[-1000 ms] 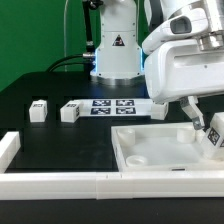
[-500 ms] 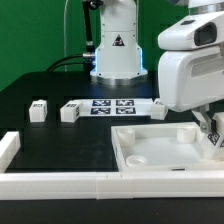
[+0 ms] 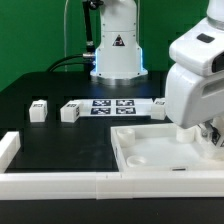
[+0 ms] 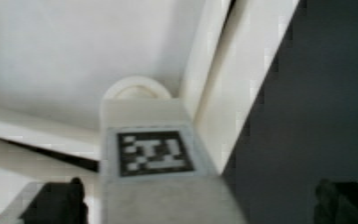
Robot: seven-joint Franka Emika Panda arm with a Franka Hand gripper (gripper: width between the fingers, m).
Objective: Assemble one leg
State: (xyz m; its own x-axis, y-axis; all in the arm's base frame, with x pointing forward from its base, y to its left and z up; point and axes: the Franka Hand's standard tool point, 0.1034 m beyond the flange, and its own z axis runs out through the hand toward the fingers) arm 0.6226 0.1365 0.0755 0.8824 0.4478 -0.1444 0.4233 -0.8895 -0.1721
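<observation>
**benchrat:** Why's the arm parked way over at the exterior view's right, hanging over a corner of the white panel?

**pandafan:** My read is that's where the leg goes in. In the wrist view the leg sits right in the middle of the claw, tag facing the camera. Its far end is at a rounded corner socket of the panel. Looks lined up on purpose for seating or screwing in. Can't tell if it's threaded yet.

**benchrat:** Is it actually gripping it?

**pandafan:** Doesn't look like it. The fingers are spread wider than the leg, and black table shows between the leg and one of them. The other finger is just beside the leg, contact unclear. I'd call it jaws apart, nothing clamped.

**benchrat:** Part count?

**pandafan:** Four legs by my count. There's that one, then two spare legs side by side toward the exterior view's left. The third spare is at the end of the marker board. One panel, one marker board, one arm. The spares sit apart from the panel, probably just staged out of the way.
</observation>
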